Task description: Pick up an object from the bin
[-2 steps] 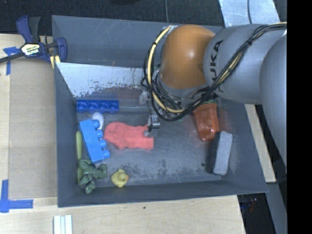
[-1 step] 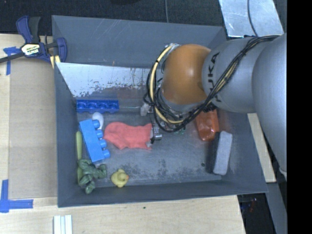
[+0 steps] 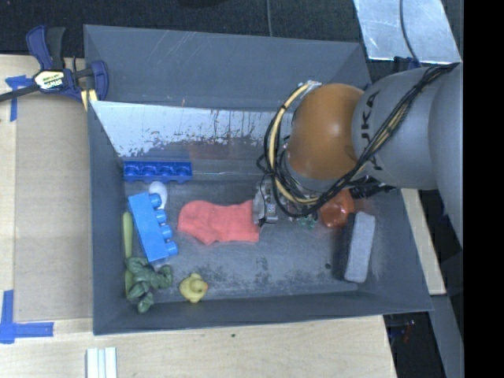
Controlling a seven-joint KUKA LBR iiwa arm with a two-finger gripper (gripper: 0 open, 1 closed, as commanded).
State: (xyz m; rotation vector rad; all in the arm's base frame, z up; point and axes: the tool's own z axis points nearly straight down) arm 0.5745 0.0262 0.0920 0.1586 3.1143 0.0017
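Long blue brick (image 3: 157, 170); blue block (image 3: 153, 227), green figure (image 3: 143, 282), possibly yellow duck (image 3: 193, 288) left; grey bar (image 3: 358, 246) right.

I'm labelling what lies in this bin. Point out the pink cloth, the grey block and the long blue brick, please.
pink cloth (image 3: 216, 222), camera view, middle of its crumpled body
grey block (image 3: 359, 246), camera view, middle of its top face
long blue brick (image 3: 157, 170), camera view, middle of its studded top

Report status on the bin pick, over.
Claw at right end of pink cloth-like lump, mid-bin. Hold unconfirmed. Reddish thing and grey block close on claw's right.
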